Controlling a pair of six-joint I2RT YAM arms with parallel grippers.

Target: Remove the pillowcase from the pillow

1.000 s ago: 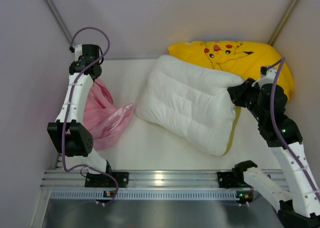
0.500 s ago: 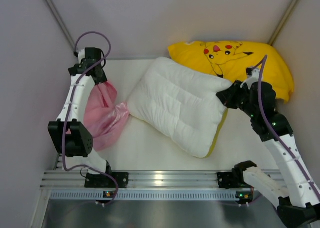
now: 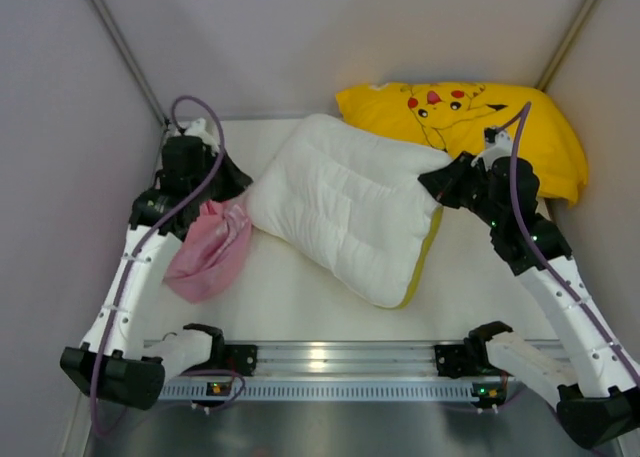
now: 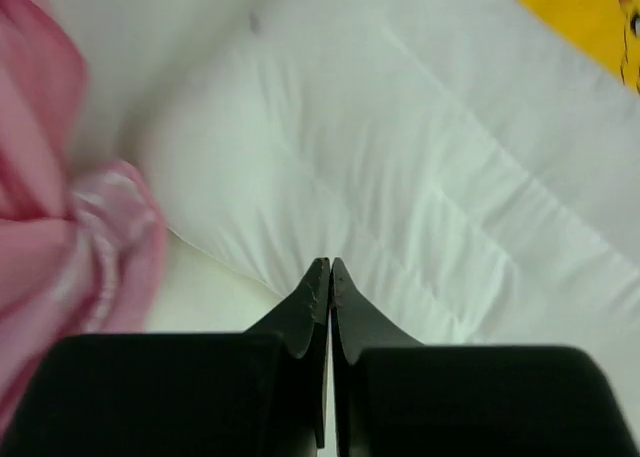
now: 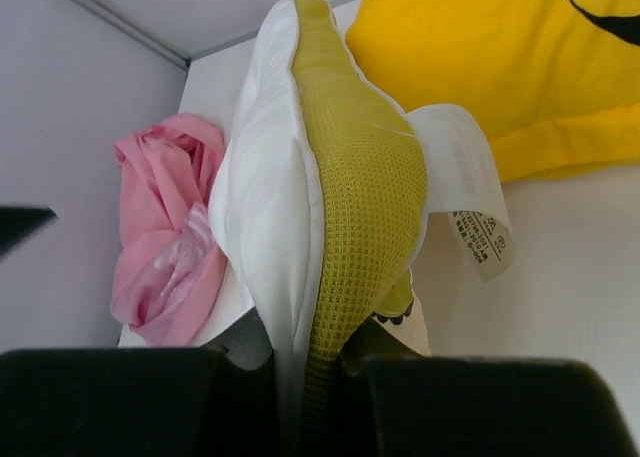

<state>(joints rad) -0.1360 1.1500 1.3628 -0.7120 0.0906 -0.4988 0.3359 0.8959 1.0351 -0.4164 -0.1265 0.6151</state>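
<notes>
The white pillow [image 3: 345,212] with yellow edge trim [image 3: 418,262] lies slantwise on the table. My right gripper [image 3: 432,185] is shut on its right corner; in the right wrist view my right gripper [image 5: 310,347] pinches the white cloth and yellow mesh edge [image 5: 360,197]. The pink pillowcase [image 3: 205,252] lies crumpled at the left, off the pillow. My left gripper [image 3: 235,182] is shut and empty by the pillow's left edge. In the left wrist view my left gripper [image 4: 330,267] is just above the pillow [image 4: 420,177], with the pillowcase [image 4: 60,227] at the left.
A yellow cartoon-print pillow [image 3: 470,117] lies at the back right, against the wall, touching the white pillow. A white care label [image 5: 470,207] hangs from the white pillow's corner. Grey walls close in on the left, back and right. A metal rail [image 3: 320,362] runs along the near edge.
The left arm has swung right towards the pillow; the pink pillowcase now lies in a low heap. The right gripper has moved the pillow to the left and back.
</notes>
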